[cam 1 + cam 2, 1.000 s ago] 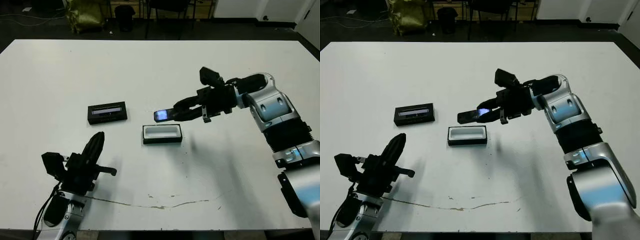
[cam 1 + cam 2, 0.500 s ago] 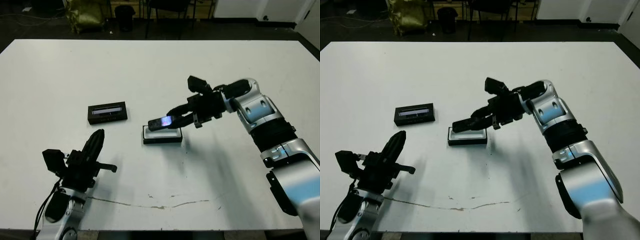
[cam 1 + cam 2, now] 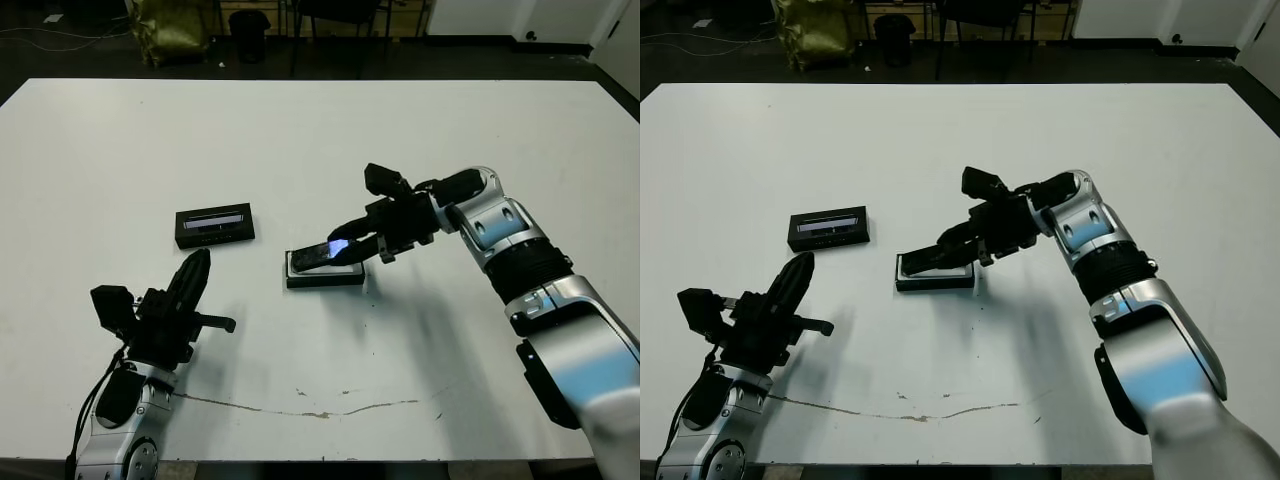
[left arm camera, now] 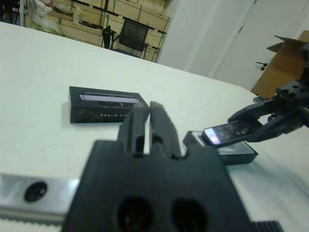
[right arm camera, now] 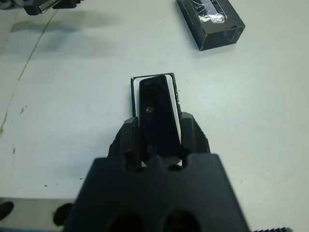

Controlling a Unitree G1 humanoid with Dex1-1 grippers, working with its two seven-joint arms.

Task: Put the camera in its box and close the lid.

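Head views show the right gripper (image 3: 340, 250) clamped on the camera (image 3: 327, 252), now directly over the box (image 3: 324, 270) near the middle of the white table (image 3: 400, 130). A second ago the camera hung higher and just beyond the box; half a second ago it had reached the box's far edge. Now it sits lower, tilted, its outer end pointing down towards the white lining, its bluish patch glowing beside the fingertips. Whether it touches the lining cannot be told. In the right wrist view, the camera (image 5: 157, 116) lies lengthwise between the two fingers (image 5: 128, 137), lined up with the box (image 5: 152, 79) beneath. The lid (image 3: 214, 225) rests flat on the table to the box's left and a little farther back, well apart, where it lay in the earlier frames. The left gripper (image 3: 190, 285) hovers near the table's front left, fingers nearly pressed together and holding nothing, slightly farther forward than a second before.
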